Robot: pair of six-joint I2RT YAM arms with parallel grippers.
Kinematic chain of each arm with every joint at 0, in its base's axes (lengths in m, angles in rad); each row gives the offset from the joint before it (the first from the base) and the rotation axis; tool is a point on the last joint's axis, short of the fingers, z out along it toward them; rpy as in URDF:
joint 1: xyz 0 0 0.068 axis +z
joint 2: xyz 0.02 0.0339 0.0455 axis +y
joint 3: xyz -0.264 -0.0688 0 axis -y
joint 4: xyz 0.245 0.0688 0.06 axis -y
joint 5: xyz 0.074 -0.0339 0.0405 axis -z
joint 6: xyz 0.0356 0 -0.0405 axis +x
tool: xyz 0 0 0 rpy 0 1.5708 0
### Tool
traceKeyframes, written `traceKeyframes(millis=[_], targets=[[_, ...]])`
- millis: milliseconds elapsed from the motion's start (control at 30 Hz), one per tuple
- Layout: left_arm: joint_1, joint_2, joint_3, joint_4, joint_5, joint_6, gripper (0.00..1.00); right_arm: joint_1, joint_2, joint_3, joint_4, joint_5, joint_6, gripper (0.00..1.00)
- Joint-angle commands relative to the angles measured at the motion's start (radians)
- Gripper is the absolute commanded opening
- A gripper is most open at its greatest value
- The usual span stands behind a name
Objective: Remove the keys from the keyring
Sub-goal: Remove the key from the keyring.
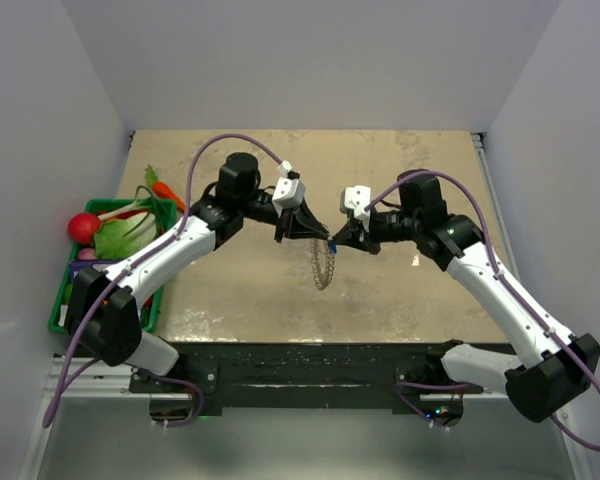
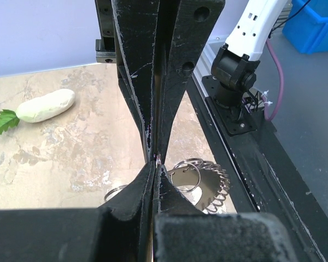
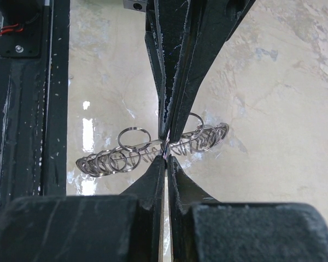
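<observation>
Beige, glossy desk (image 1: 230,295) lies under both arms, which meet tip to tip over its middle. The keyring (image 1: 323,268) reaches from that meeting point toward the near edge. It is a stiff round hoop with thin wire rings all around it, and the top view does not settle whether its far side hangs or rests on the desk. The key (image 1: 332,247) shows only as a blue speck right between the two tips.

The left jaws are pressed together, seemingly pinching a ring at the top end. The right jaws are likewise closed narrow at the rings; whether on a ring or on the key I cannot tell.

I judge the lot light, hard and slippery. The rings will swing, slide and bunch, and thin wire can slip out of a flat pinch. The key is stiff, so its blue head is the better hold, with the ring next to it pinned.
</observation>
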Motion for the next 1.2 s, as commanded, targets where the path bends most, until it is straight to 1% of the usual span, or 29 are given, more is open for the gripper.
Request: traceKeyframes(millis=[0,167,467,633,933,1167], targets=[[0.001,-0.037,-0.007,0.030,0.031,-0.012,0.00,-0.004,-0.027,0.048,0.012,-0.001,-0.007,0.00],[0.000,-0.029,-0.007,0.036,0.046,-0.018,0.00,-0.002,-0.046,0.048,0.034,0.002,0.013,0.00],[-0.011,-0.015,-0.009,0.034,0.083,-0.021,0.00,0.010,-0.034,0.065,0.041,-0.010,0.030,0.00],[-0.014,-0.011,-0.007,0.031,0.080,-0.020,0.00,0.041,-0.029,0.061,0.057,0.044,0.031,0.00],[-0.025,-0.003,-0.004,0.016,0.066,-0.004,0.00,0.074,-0.023,0.108,0.040,0.084,0.031,0.00],[-0.031,0.000,-0.003,-0.006,0.063,0.017,0.00,0.078,-0.029,0.142,0.023,0.107,0.019,0.00]])
